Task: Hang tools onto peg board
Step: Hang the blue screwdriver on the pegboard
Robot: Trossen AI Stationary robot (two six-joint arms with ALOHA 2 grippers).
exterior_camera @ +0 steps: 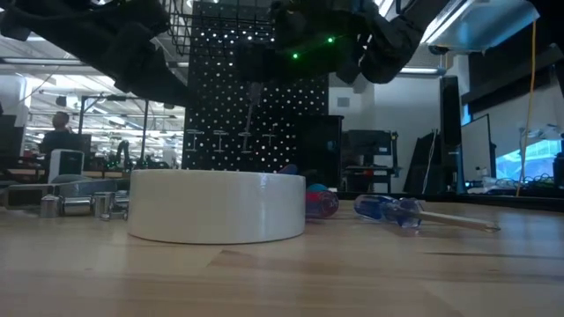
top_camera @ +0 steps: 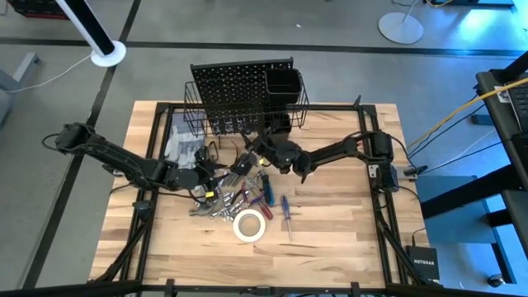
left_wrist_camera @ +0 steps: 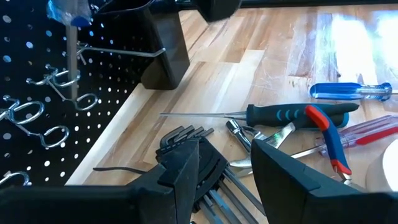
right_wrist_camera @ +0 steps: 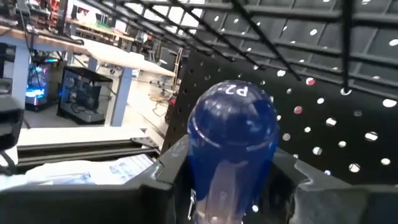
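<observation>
Clamping a blue screwdriver (right_wrist_camera: 233,134) between right fingers (right_wrist_camera: 171,165); left fingers (left_wrist_camera: 186,168) apart

The table (top_camera: 330,223) is pale planked wood with a smooth, faintly glossy finish. The peg board (top_camera: 231,91) is matt black perforated panel with bright wire hooks (left_wrist_camera: 53,134), and the tape roll (exterior_camera: 216,207) looks matt white. The blue screwdriver (right_wrist_camera: 233,140) has a glossy translucent plastic handle; the hex keys (left_wrist_camera: 186,140) are dark dull metal.
</observation>
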